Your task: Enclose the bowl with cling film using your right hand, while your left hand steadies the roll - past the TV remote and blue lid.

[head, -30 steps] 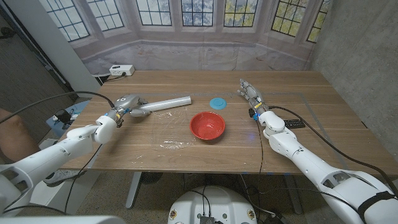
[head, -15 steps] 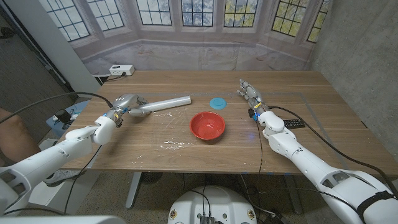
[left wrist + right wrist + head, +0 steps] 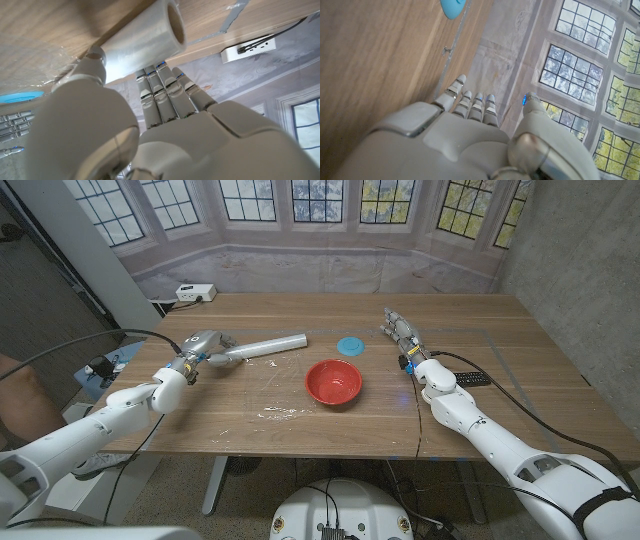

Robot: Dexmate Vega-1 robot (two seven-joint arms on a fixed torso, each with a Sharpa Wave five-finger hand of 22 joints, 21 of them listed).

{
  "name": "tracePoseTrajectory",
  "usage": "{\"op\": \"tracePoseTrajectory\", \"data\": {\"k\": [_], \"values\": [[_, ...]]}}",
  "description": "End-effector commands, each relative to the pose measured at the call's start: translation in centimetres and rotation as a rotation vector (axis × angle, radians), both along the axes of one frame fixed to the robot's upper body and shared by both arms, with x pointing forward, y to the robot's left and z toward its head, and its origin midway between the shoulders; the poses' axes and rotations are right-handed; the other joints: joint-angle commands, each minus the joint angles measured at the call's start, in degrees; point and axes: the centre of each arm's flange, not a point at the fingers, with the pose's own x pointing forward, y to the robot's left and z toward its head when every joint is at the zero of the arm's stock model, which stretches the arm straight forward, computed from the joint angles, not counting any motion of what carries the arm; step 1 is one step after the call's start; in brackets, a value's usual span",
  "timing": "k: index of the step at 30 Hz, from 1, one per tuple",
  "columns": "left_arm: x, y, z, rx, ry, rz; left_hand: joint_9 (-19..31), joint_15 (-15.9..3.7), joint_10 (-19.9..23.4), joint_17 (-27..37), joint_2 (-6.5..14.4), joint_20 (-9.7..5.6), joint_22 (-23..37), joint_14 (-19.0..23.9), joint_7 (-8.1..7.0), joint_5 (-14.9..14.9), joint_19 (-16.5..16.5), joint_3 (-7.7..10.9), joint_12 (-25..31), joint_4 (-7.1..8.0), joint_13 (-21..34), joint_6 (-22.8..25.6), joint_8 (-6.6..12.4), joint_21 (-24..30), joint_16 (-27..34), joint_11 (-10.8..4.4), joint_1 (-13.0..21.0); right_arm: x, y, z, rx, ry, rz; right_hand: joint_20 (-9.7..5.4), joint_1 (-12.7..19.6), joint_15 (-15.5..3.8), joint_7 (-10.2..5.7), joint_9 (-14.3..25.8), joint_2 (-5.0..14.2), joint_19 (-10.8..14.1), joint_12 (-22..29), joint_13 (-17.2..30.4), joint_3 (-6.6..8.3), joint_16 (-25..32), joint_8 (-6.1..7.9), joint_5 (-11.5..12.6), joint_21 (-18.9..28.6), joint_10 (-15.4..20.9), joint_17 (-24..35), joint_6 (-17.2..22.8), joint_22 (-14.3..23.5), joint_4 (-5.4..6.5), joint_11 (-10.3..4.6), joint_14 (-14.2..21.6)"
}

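While the film has yet to reach the bowl, the step in hand looks like the start of the pull. At the left of the head view the left hand rests against the near end of the roll, which lies on the worktop and points toward upper centre; in the left wrist view the thumb and fingers sit on either side of the roll, so I judge it grasped and steadied. A loose sheet of film lies crinkled on the wood just right of that hand, between roll and front edge, apart from the bowl. At the centre stands the red bowl, uncovered and apparently empty. Just above it, a little to the right, lies the blue lid. Further right the right hand is released, fingers straight and holding nothing, well apart from the film; the right wrist view shows its fingers stretched out over bare wood with the lid beyond. At the right, beside the forearm, lies the dark remote. The next move calls for the right hand to cross past lid and bowl to the free film edge, pinch it, and draw it over the bowl while the left keeps the roll from rolling.
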Motion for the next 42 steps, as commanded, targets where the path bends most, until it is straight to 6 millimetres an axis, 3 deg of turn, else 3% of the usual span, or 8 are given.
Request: {"op": "tracePoseTrajectory", "data": {"k": [1, 5, 15, 17, 20, 26, 42], "values": [[-0.1, -0.2, -0.2, -0.021, 0.048, 0.059, 0.1, 1.36, -1.2, 0.1, 5.0, 1.71, 0.1, -1.1, 0.2, 0.0, -0.4, -0.73, -0.3, 0.54, 0.2, -2.5, -0.54, 0.0, 0.2, 0.66, 3.5, 0.1, 0.0, 0.1, -0.006, 0.006, 0.002, 0.24, 0.5, -2.16, -0.04, 0.2, 0.43, 0.2, 0.4, 0.2, -0.29, 0.3, 0.29, 0.2, 0.4, 0.6, 0.1, 0.4, 0.2, -0.07, -0.01, 0.3], [-0.4, -0.4, -0.1, -0.028, 0.055, 0.079, 0.1, 1.95, -1.8, 0.1, 4.8, 2.62, 0.2, -1.7, 0.38, 0.1, -0.7, -1.04, -0.4, 0.79, 0.2, -3.9, -0.7, 0.0, 0.2, 0.93, 2.4, 0.2, -0.1, 0.1, -0.008, 0.006, 0.002, 0.26, 0.5, -2.14, -0.01, 0.2, 0.43, 0.2, 0.3, 0.2, -0.3, 0.3, 0.28, 0.2, 0.4, 0.6, 0.1, 0.4, 0.2, -0.07, -0.03, 0.3], [-1.5, -1.9, 1.0, -0.075, 0.1, 0.126, -0.1, 1.9, -4.9, 0.1, 4.5, 2.7, 0.2, -2.2, 1.69, 0.3, -0.7, -1.22, -0.9, 0.69, 0.2, -9.1, -1.1, 0.3, 0.4, 3.32, 0.9, 0.3, 0.0, 0.3, -0.011, 0.008, 0.01, 0.27, 0.5, -2.12, -0.03, 0.2, 0.45, 0.2, 0.3, 0.2, -0.31, 0.3, 0.29, 0.2, 0.4, 0.5, 0.1, 0.4, 0.2, -0.07, -0.04, 0.3], [-1.6, -2.1, 1.2, -0.091, 0.111, 0.13, -0.1, 2.79, -5.6, 0.1, 4.2, 5.33, 0.2, -3.0, 1.73, 0.4, -0.9, -1.29, -0.9, 0.46, 0.1, -9.7, -0.81, 0.2, 0.2, 3.76, 0.7, 0.3, -0.1, 0.3, -0.009, 0.008, 0.011, 0.25, 0.5, -2.13, -0.02, 0.2, 0.45, 0.2, 0.3, 0.2, -0.31, 0.3, 0.29, 0.2, 0.4, 0.5, 0.1, 0.4, 0.2, -0.07, -0.02, 0.3], [-1.6, -2.4, 1.3, -0.108, 0.143, 0.135, -0.2, 3.18, -5.9, 0.1, 3.9, 6.31, 0.3, -3.3, 1.91, 0.3, -0.6, -1.45, -0.8, 0.39, 0.1, -10.3, -0.73, 0.4, 0.2, 4.37, 0.3, 0.2, -0.2, 0.4, -0.01, 0.008, 0.009, 0.28, 0.5, -2.17, -0.1, 0.2, 0.45, 0.2, 0.3, 0.2, -0.31, 0.3, 0.28, 0.2, 0.4, 0.5, 0.1, 0.4, 0.2, -0.07, -0.03, 0.3], [-1.4, -2.8, 1.4, -0.111, 0.204, 0.157, -0.2, 3.48, -6.5, 0.0, 3.5, 6.09, 0.3, -3.3, 3.22, 0.4, -0.3, -1.56, -0.8, 0.16, 0.0, -10.1, -0.38, 0.5, 0.2, 5.47, 0.2, 0.2, -0.4, 0.4, -0.012, 0.01, 0.008, 0.31, 0.5, -2.2, -0.09, 0.2, 0.44, 0.3, 0.4, 0.2, -0.32, 0.4, 0.3, 0.2, 0.4, 0.7, 0.1, 0.5, 0.2, -0.08, 0.0, 0.4], [-1.0, -3.5, 1.2, -0.121, 0.298, 0.186, -0.2, 2.77, -6.2, 0.0, 3.6, 5.53, 0.3, -2.9, 4.65, 0.5, 1.0, -1.41, -0.4, -0.05, -0.2, -10.5, -0.24, 1.0, 0.5, 5.49, 0.0, 0.3, -0.3, 0.2, -0.015, 0.019, 0.012, 0.42, 0.6, -2.29, -0.01, 0.2, 0.45, 0.5, 0.4, 0.2, -0.33, 0.5, 0.35, 0.2, 0.4, 0.8, 0.1, 0.7, 0.2, -0.1, -0.02, 0.6]]}}
